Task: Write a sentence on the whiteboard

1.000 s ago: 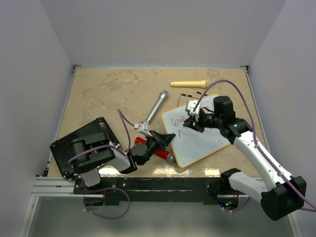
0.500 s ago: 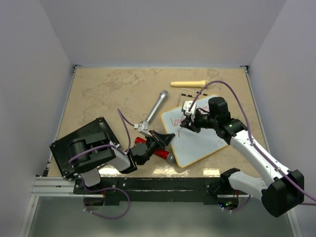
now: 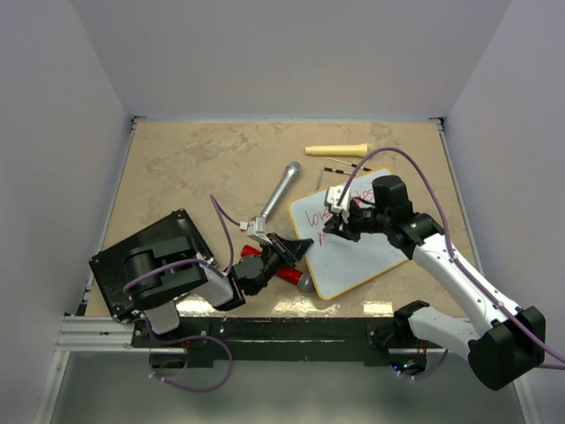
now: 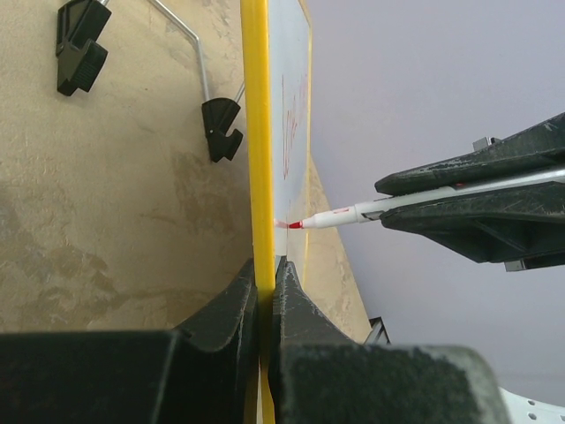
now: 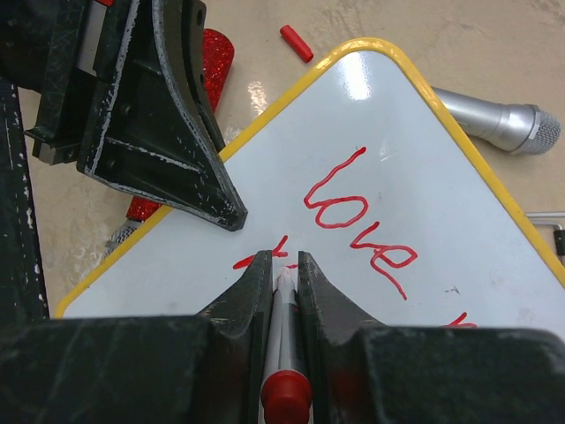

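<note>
The left tool [image 4: 265, 268] clamps the whiteboard [image 3: 353, 261] by its edge on the bench [image 3: 194, 168]. The right tool [image 5: 284, 263] grips a red marker [image 5: 282, 305], its tip touching the board below the sentence [image 5: 357, 221], which begins "love".

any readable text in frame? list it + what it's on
"love": red handwriting on the whiteboard.
Red strokes under "love", by the pen: unfinished, unreadable.
Red mark right of "love": partly hidden by the gripper, unreadable.
No other readable text.
</note>
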